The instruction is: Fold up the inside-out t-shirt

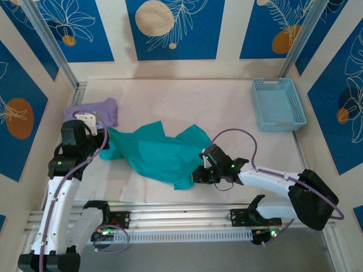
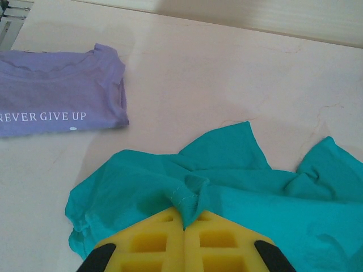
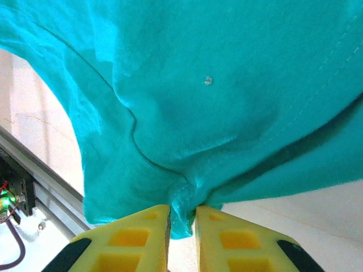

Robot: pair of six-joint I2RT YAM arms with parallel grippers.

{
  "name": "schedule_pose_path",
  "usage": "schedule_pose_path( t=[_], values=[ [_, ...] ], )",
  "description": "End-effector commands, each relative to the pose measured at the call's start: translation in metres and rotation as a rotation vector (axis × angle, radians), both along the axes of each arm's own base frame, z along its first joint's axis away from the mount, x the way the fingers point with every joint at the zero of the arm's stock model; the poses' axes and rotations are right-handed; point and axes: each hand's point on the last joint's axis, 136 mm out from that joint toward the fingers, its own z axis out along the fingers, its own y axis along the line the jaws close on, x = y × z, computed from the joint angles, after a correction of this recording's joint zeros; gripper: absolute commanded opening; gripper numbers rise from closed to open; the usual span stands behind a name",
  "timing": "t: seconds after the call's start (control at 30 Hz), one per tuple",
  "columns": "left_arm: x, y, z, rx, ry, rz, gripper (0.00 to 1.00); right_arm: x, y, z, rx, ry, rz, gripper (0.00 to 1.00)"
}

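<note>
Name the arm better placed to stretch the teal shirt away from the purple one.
Right, probably: right gripper pinches the t-shirt at its right edge; left gripper holds it beside the purple shirt.

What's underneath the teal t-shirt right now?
Bare pale table shows all around the teal t-shirt and just past its edge where the right tool pinches it. Whatever lies beneath the bunched middle is covered by the cloth.
</note>
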Motion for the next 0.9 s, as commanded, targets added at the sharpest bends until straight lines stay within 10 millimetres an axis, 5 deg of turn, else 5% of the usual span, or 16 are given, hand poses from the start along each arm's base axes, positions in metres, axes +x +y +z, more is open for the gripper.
schedule_pose_path(
  t=[0.0, 0.87],
  values=[
    [0.003, 0.001, 0.002, 0.0, -0.017, -0.002, 0.0, 0.004, -0.003, 0.008, -0.05, -0.051, 0.006, 0.2],
    [0.002, 0.001, 0.0, 0.001, -0.017, -0.007, 0.0, 0.007, -0.009, -0.018, -0.14, -0.02, -0.013, 0.37]
  ],
)
